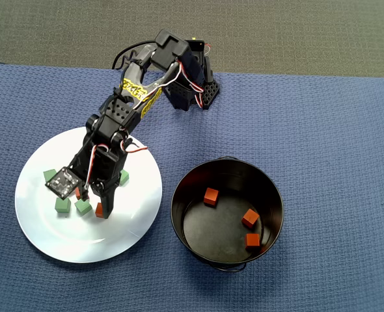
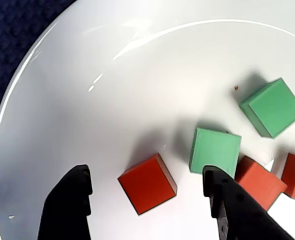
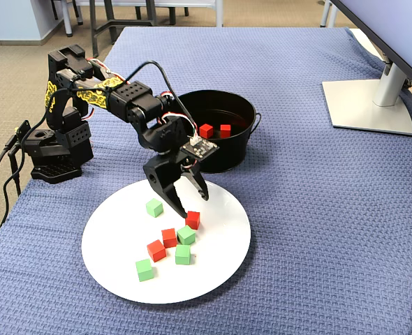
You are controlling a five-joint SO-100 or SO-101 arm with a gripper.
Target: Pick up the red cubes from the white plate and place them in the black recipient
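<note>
Overhead view, my hand (image 1: 93, 203) over the white plate (image 1: 42, 227), black recipient (image 1: 226, 214) at 3 o'clock, wrist view, my fingers (image 2: 72, 197) part open around one red cube (image 2: 147, 183), fixed view, that cube (image 3: 193, 220) at 5 o'clock of my hand.

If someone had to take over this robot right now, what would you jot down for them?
Gripper: open, low over the white plate, fingers either side of one red cube, not yet closed on it.
Done: three red cubes in the black pot, seen in the overhead view.
Left: three red cubes on the plate, counting the straddled one, in the fixed view.
Four green cubes sit among them; one is right beside the target. Leave those on the plate.
</note>
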